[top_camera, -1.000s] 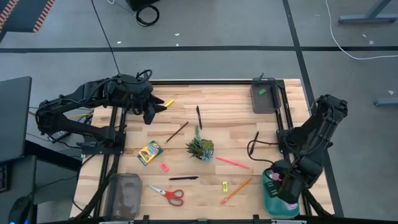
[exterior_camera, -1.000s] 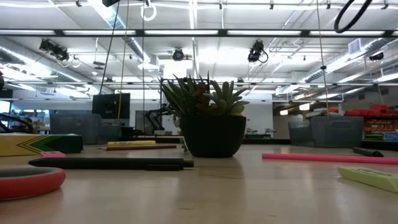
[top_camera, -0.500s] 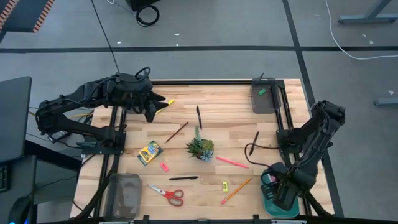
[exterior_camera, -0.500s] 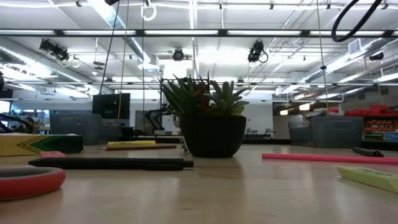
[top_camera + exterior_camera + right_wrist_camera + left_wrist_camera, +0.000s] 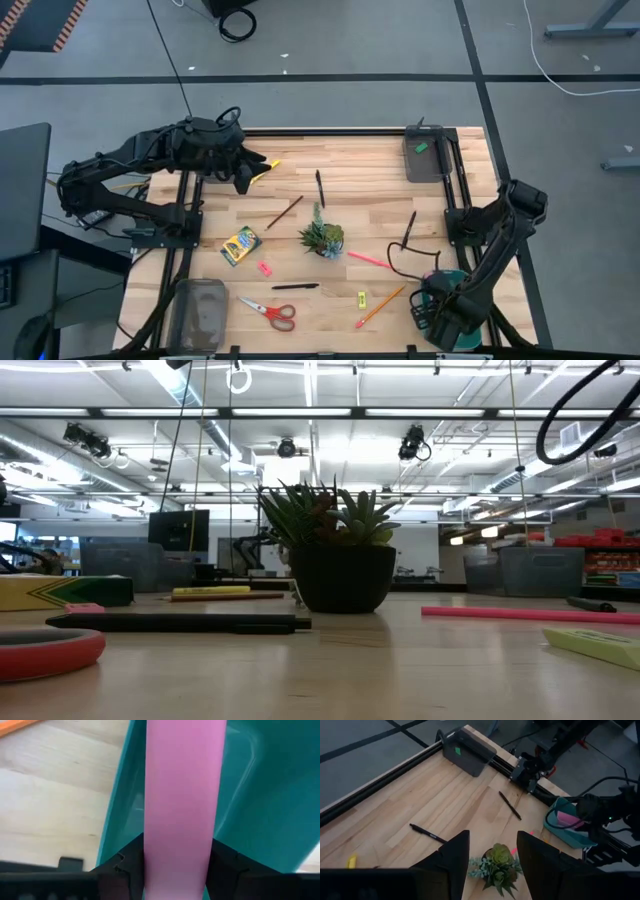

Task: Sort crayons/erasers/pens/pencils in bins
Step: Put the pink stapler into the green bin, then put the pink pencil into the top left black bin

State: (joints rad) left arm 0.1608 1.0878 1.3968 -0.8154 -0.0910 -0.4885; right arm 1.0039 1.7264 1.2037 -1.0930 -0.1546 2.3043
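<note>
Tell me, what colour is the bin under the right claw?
Teal; the bin shows best in the right wrist view, behind a pink object.

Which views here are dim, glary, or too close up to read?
Left wrist view: dim, tabletop murky. Low view: ceiling lights glare, plant backlit and dark. Right wrist view: a pink object fills the frame over the teal bin, too close to identify. High view: evenly lit.

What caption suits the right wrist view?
Right gripper holds a pink object over the teal bin.

Plant [image 5: 322,238] sits mid-frame, crayon box [image 5: 240,245] to its left, scissors [image 5: 270,312] lower down, one bin [image 5: 424,153] upper right.
</note>
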